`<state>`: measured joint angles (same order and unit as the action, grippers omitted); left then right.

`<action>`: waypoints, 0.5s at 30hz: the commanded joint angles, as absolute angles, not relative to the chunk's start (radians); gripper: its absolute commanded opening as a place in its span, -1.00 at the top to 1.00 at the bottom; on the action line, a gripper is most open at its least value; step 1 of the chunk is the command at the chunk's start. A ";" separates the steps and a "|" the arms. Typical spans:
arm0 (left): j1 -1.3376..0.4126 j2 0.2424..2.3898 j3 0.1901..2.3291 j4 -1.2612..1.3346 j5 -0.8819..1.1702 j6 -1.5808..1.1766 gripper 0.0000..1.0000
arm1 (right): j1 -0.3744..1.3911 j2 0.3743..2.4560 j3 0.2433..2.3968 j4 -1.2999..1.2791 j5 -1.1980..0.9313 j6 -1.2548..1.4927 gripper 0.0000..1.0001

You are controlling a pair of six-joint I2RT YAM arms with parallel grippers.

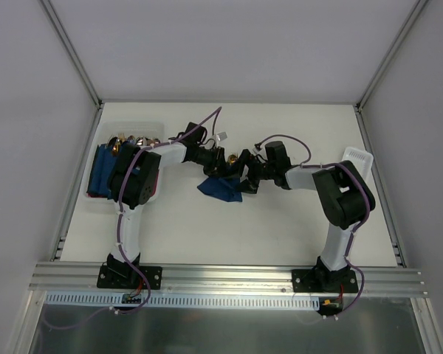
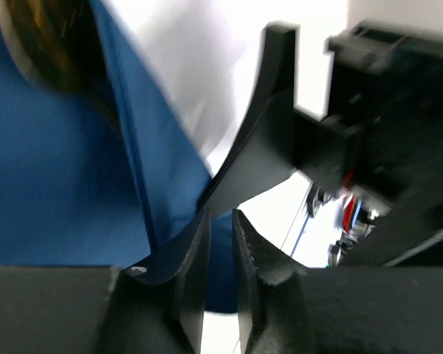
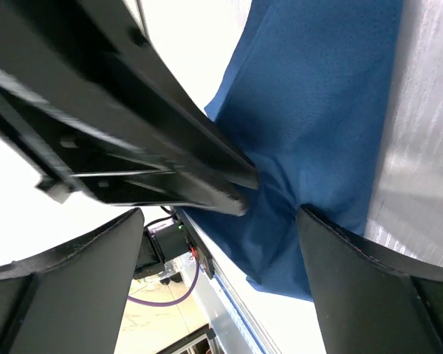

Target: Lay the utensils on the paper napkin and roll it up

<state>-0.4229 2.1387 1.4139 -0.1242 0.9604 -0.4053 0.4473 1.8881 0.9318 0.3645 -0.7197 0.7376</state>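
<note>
Table: white flat tabletop [image 1: 280, 221] that carries everything, with both arms reaching in over its middle.
Tray: white rectangular plastic tray [image 1: 96, 200], well behind the left gripper, beside that arm's elbow.
Rolls: thick dark blue napkin rolls [image 1: 102, 173] with shiny metal cutlery heads at their far ends, lying side by side in the tray.
Basket: small white perforated plastic basket [image 1: 356, 156], well apart from the right gripper, out past that arm's shoulder.
Napkin: thin dark navy-blue paper napkin [image 1: 220, 189], rumpled rather than flat, lying directly under and between the two grippers, with one corner spreading toward the near edge.
Left gripper: black two-finger left gripper [image 2: 220, 221], its jaws drawn in to a narrow slit with blue paper showing in the slit. The right wrist view shows the napkin puckering where these fingertips meet it, so it is closing to pinch a fold.
Right gripper: black two-finger right gripper [image 3: 220, 217], its jaws spread wide with nothing between the pads. It faces the left gripper's tips closely, and the napkin fills the space ahead of it.
Utensil: blurred coppery-brown rounded utensil head [image 2: 40, 44], resting on the blue paper ahead and to the left of the left gripper's fingers. Its kind cannot be told.
</note>
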 commanded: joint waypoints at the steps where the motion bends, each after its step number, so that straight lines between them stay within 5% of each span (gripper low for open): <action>1: -0.410 2.079 1.362 -0.182 0.954 -0.348 0.67 | 0.436 1.904 0.900 0.345 -0.689 0.689 -0.79; 9: -0.410 2.072 1.295 -0.212 0.911 -0.291 0.77 | 0.430 1.885 0.902 0.345 -0.726 0.657 -0.78; 15: -0.410 2.095 1.282 -0.213 0.868 -0.298 0.86 | 0.431 1.800 0.913 0.331 -0.746 0.618 -0.59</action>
